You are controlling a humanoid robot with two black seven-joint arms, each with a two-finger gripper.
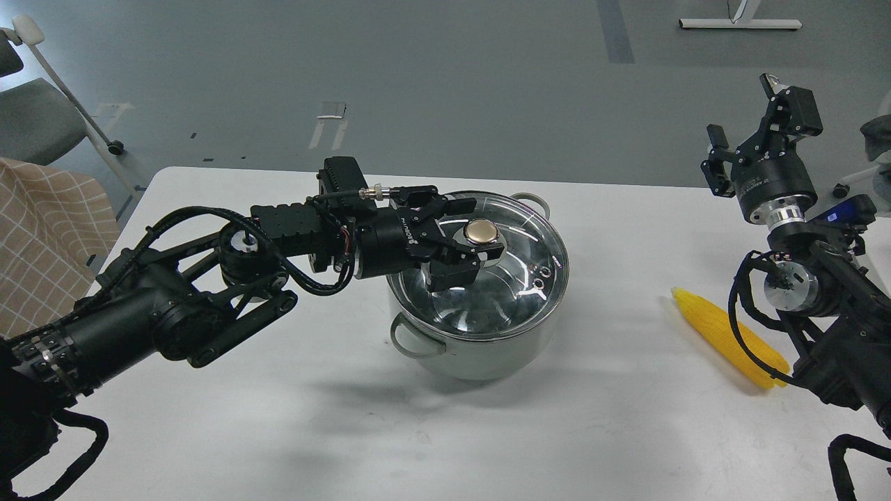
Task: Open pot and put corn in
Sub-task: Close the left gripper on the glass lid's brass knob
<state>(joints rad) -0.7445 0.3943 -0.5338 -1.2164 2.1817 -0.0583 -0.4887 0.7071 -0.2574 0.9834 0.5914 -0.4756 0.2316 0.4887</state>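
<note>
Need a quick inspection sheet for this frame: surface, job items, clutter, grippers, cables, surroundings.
Surface: white table, bare where visible.
Job's things: pot upright at centre, glass lid on; corn lying on the table to its right.
Clutter: nothing seen.
Grippers: left gripper open, fingers either side of the gold knob; right gripper open, raised, empty.
Cables: black cables along both arms, one looped by the corn's near end.
Surroundings: grey floor, chair and checked cloth at left.
</note>
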